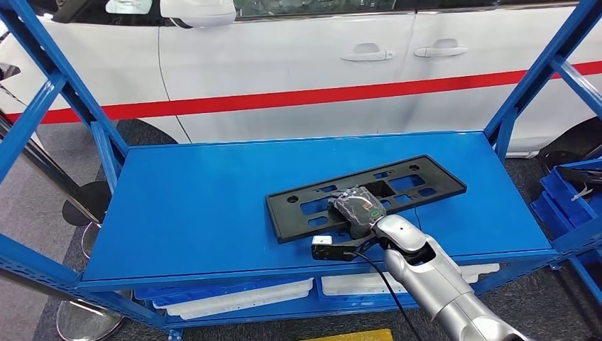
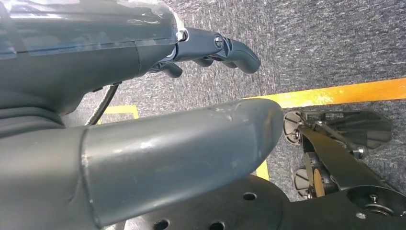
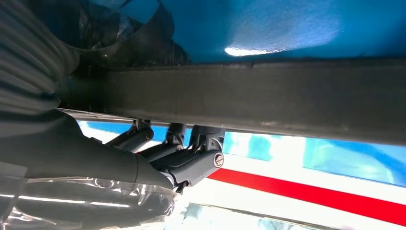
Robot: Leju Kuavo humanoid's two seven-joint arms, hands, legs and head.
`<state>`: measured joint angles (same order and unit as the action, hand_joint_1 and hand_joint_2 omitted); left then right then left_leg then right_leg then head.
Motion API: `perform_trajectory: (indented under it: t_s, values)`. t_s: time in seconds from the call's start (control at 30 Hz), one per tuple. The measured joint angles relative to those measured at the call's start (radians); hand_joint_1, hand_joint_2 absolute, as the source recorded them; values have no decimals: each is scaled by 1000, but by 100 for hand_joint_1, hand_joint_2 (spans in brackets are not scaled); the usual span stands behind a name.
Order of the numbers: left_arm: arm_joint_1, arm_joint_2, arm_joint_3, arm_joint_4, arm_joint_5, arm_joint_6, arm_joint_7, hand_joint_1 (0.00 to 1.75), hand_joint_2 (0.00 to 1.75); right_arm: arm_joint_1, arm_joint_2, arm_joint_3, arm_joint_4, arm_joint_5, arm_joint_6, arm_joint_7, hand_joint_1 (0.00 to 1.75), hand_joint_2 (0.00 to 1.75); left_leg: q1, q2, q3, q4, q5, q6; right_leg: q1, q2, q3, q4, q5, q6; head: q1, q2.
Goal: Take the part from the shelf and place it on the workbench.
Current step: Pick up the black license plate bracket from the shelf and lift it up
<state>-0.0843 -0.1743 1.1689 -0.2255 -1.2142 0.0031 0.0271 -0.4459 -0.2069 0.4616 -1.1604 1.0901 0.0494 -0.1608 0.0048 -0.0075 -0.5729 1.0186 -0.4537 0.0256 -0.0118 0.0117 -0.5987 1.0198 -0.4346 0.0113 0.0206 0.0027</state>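
The part (image 1: 365, 195) — a flat black plastic plate with rectangular cut-outs — lies on the top board of the blue shelf (image 1: 199, 206), toward its right half and set at a slant, its left end nearer the front edge and its right end farther back. The right hand (image 1: 358, 207) sits over the near long edge of the part, about midway along it, with the silver right arm (image 1: 440, 284) reaching up from the lower right. In the right wrist view the dark edge of the part (image 3: 249, 96) runs straight across the hand, the thumb on one face and the darker fingers (image 3: 191, 165) curled against the other, so the hand appears to clasp that edge; how tightly it grips I cannot tell.

The left hand (image 2: 210, 50) hangs over grey carpet floor (image 2: 311, 43) crossed by a yellow line (image 2: 335, 93); its fingers are bent loosely inward and hold nothing.

Behind the shelf stands a white car (image 1: 298, 57) with a red stripe (image 1: 284, 99) along its doors. On the lower level of the shelf lie white trays (image 1: 241, 298) — seen just under the front rail. Blue bins (image 1: 568, 199) stand to the right of the shelf.
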Motion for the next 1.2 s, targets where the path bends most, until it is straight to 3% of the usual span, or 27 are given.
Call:
perform_trajectory:
  t_s: [0.43,0.57,1.07,1.2]
  values:
    - [0,0,3,0,-3,1,0,0,0,-9,0,0,6,-11,1,-2,175,175,0,0,0,0,0,0,0,0,0,0,0,0,0,0]
    - [-1,0,3,0,-3,1,2,0,175,-10,0,1,6,-12,1,-3,175,175,0,0,0,0,-1,0,0,0,0,0,-1,0,0,0]
    - [-3,0,35,0,35,-24,0,0,175,-22,1,12,15,-30,-4,-15,175,175,0,0,0,0,-1,0,0,0,1,0,-1,0,0,0]
    - [-3,0,47,0,40,-27,4,0,175,-8,2,14,-8,-23,-68,-23,175,175,0,0,0,0,-1,0,0,0,1,0,-1,0,0,0]
